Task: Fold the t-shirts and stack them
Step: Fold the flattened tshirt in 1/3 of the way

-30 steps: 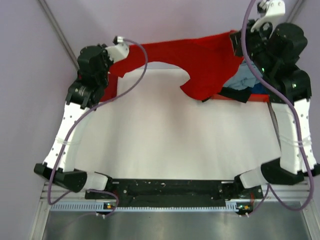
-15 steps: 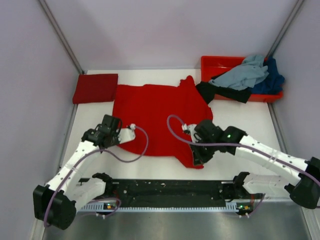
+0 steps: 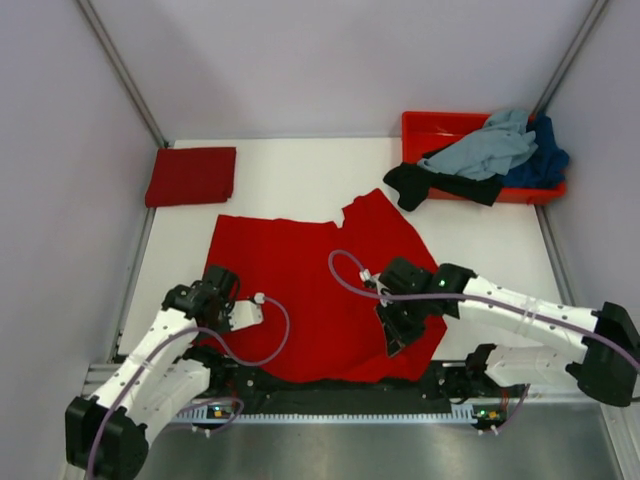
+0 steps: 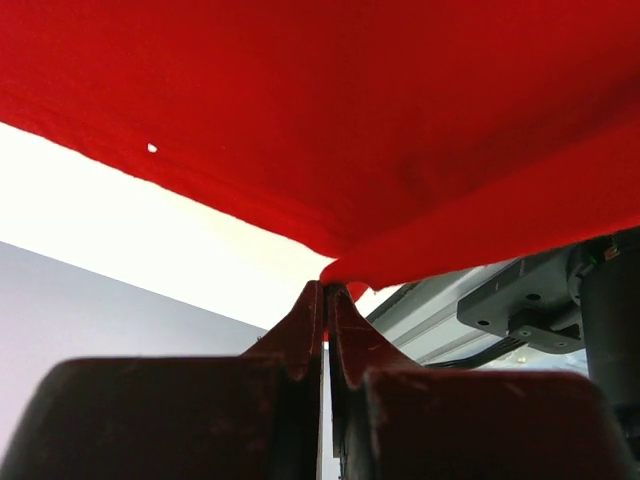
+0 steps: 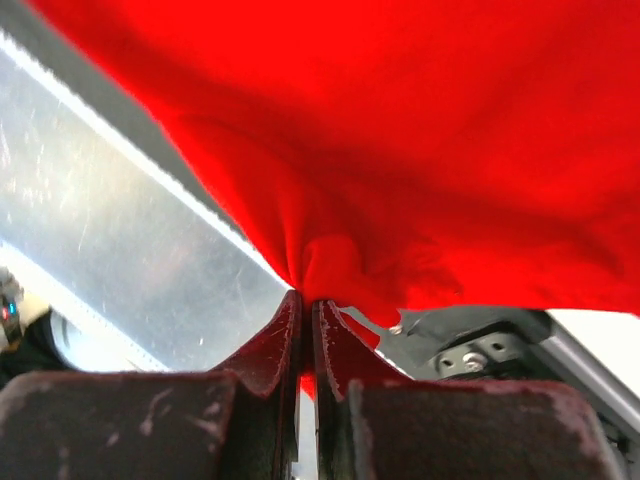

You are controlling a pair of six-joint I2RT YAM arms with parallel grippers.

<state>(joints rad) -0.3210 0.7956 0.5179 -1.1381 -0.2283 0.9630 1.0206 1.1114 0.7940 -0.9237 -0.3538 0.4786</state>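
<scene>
A bright red t-shirt (image 3: 320, 285) lies spread open on the white table (image 3: 290, 180), its near hem reaching the front edge. My left gripper (image 3: 236, 312) is shut on the shirt's left near edge; in the left wrist view the jaws (image 4: 327, 287) pinch a fold of red cloth (image 4: 400, 120). My right gripper (image 3: 393, 343) is shut on the right near part; in the right wrist view the jaws (image 5: 306, 296) clamp a bunch of red cloth (image 5: 400, 150). A darker red shirt (image 3: 192, 176) lies folded at the back left.
A red-orange tray (image 3: 430, 125) at the back right holds a grey-blue shirt (image 3: 485, 148) and a dark blue shirt (image 3: 548, 155). A black shirt (image 3: 425, 184) hangs out of it onto the table. The metal rail (image 3: 330, 412) runs along the near edge.
One second ago both arms held the shirt high at the back. Since then they have lowered it and dragged it toward the near edge, where it now lies spread.
</scene>
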